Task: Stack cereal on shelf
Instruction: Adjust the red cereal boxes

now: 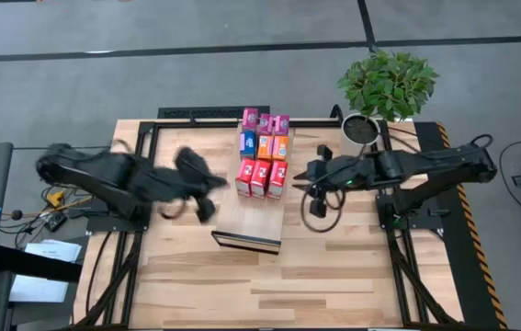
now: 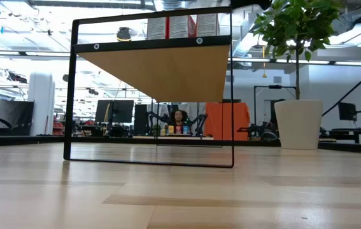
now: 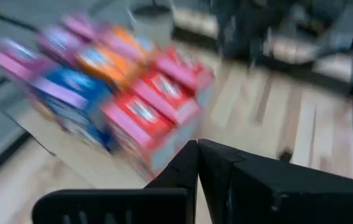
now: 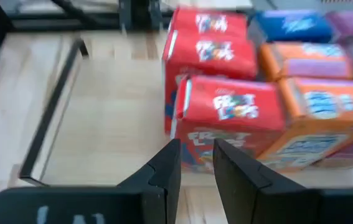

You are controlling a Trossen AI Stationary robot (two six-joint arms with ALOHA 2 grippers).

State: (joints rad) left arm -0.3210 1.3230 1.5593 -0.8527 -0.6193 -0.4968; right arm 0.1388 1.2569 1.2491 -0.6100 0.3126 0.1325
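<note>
Cardboard cereal boxes rectangular, on smooth plank shelf.

left gripper motion-blurred overhead, cereal smeared in left wrist view

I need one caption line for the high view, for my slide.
Cereal boxes grouped on the far end of the shelf, left end effector and right end effector flanking it.

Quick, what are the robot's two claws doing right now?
Left gripper: closed, holding nothing.
Right gripper: partly open, empty, beside the red cereal boxes.
</note>
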